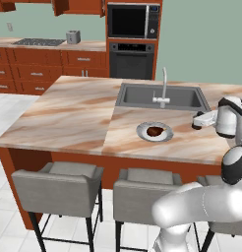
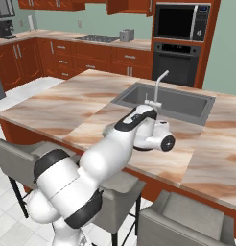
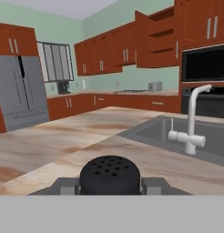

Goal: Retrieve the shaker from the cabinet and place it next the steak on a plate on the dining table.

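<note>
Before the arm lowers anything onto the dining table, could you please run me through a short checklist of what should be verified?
1. Shaker held between the fingers: ok, its perforated dark top sits between them.
2. Steak on the plate: ok.
3. Bare marbled top of the dining table beside the plate: ok.
4. Gripper next to the plate: not ok, it is off to one side, near the sink corner.
5. Shaker clear of the table: cannot tell.
</note>
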